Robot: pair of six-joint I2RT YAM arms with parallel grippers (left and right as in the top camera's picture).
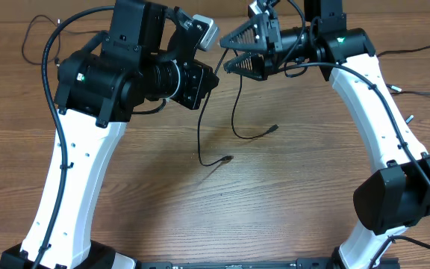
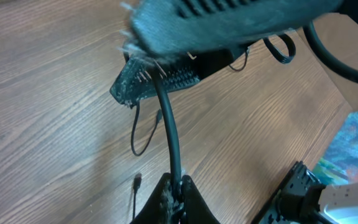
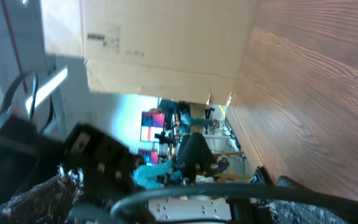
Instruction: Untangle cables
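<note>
left gripper (image 2: 174,190) is clamped shut on one of the cables (image 2: 169,134), held up over the far-centre of the table (image 1: 125,187). right gripper (image 1: 241,54) is spread wide; the cord runs up into it, and I see no grip. Tails dangle, plug ends (image 1: 227,158) toward mid-surface. The cord is probably light, floppy and slick. Best hold is just behind a plug, not mid-loop.

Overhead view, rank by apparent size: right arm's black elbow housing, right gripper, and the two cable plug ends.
1. black elbow housing
2. right gripper
3. lower plug end and upper plug end: they look alike, too small to rank apart.
</note>
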